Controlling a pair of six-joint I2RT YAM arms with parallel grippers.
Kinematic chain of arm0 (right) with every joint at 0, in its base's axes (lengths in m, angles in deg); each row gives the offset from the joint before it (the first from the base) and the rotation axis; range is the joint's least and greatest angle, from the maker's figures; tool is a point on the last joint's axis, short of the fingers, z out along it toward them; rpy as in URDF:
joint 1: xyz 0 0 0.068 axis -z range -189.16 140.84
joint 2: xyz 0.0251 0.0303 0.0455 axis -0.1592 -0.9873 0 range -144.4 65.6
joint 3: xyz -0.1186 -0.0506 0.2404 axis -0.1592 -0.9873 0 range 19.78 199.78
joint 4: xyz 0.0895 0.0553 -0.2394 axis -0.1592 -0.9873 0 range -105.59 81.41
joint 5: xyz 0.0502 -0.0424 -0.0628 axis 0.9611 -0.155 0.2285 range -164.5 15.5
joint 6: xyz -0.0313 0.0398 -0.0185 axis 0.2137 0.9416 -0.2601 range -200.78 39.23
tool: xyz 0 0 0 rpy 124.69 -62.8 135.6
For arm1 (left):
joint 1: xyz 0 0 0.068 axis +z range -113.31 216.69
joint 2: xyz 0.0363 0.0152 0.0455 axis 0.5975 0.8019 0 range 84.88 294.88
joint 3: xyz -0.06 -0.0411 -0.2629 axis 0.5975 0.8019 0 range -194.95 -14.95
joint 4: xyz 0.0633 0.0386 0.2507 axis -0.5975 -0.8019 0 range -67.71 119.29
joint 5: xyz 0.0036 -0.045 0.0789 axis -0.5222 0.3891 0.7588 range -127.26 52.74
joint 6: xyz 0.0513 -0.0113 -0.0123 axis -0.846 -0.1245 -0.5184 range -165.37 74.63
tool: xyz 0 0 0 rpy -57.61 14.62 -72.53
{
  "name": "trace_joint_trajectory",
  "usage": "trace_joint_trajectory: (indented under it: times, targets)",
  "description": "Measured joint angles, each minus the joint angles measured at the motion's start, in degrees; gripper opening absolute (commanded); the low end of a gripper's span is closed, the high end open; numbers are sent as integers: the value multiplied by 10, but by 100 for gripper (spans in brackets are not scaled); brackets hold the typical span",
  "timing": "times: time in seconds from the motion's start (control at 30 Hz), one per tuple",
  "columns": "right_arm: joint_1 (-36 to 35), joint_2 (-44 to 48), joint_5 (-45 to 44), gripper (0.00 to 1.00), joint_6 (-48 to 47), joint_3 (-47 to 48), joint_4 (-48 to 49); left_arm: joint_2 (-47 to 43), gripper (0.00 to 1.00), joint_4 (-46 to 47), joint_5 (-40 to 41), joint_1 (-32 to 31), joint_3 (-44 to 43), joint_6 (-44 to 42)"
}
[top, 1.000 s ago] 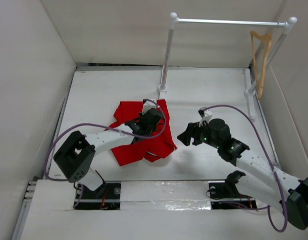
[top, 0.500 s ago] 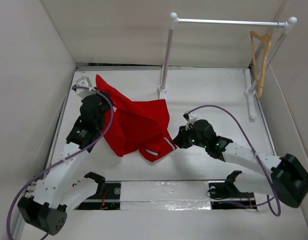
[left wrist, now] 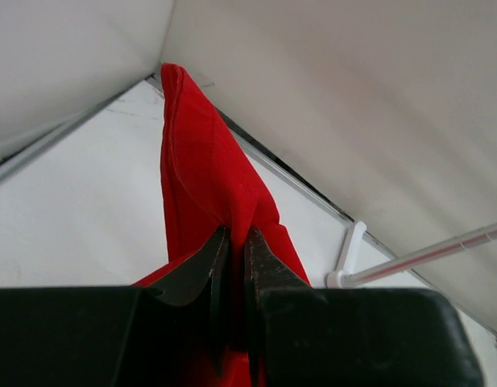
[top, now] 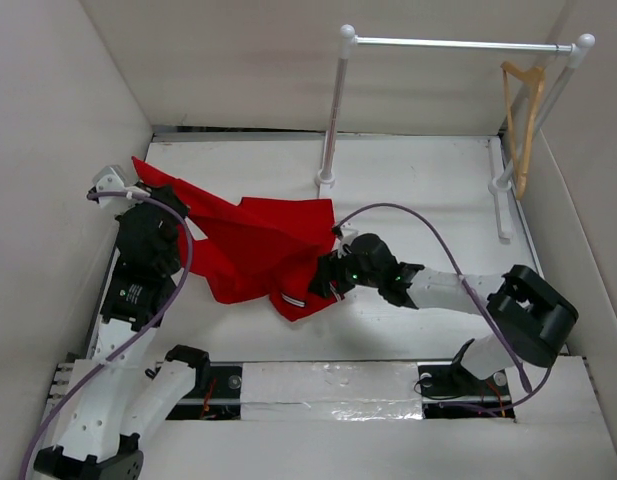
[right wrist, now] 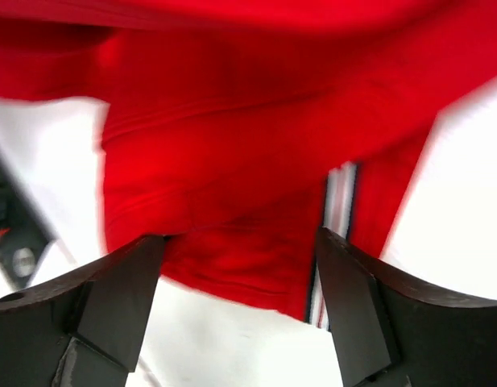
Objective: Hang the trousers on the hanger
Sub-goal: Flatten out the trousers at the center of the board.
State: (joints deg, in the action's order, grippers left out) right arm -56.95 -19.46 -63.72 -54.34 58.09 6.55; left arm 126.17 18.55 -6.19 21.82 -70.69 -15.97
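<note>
The red trousers point(top: 253, 245) lie stretched across the table's left half, one corner lifted toward the far left. My left gripper point(top: 148, 195) is shut on that raised corner; in the left wrist view the cloth point(left wrist: 204, 177) rises from between the closed jaws point(left wrist: 232, 242). My right gripper point(top: 326, 276) is open at the striped hem point(top: 303, 298); in the right wrist view the hem with white stripes point(right wrist: 337, 201) lies between the spread fingers point(right wrist: 240, 250). The tan wooden hanger point(top: 523, 120) hangs at the right end of the rail.
A white-and-metal clothes rail point(top: 458, 43) stands at the back on two posts point(top: 333, 110). White walls close in the table on the left, back and right. Purple cables loop from both arms.
My left gripper has pulled the trousers' corner up and to the far left, spreading the cloth. My right gripper has moved left to the striped hem.
</note>
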Motion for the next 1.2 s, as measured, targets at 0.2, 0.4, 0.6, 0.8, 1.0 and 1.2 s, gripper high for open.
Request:
trace_joint_trajectory:
  times: [0.2,0.4,0.6,0.8,1.0,1.2]
  targets:
    - [-64,57,-15,67,3,-15,7,23,0,15,8,0,-26,-40]
    - [-92,93,-22,74,20,-52,8,44,0,22,-12,3,-26,-54]
    - [-103,10,-9,72,19,-8,21,52,0,23,-31,4,-31,-61]
    - [-108,-42,-7,55,15,55,23,57,0,27,-41,4,-35,-64]
    - [-108,-73,-46,0,13,87,4,74,0,34,-42,4,-42,-72]
    - [-120,183,-202,0,-26,77,-179,102,0,37,-23,4,-110,-94]
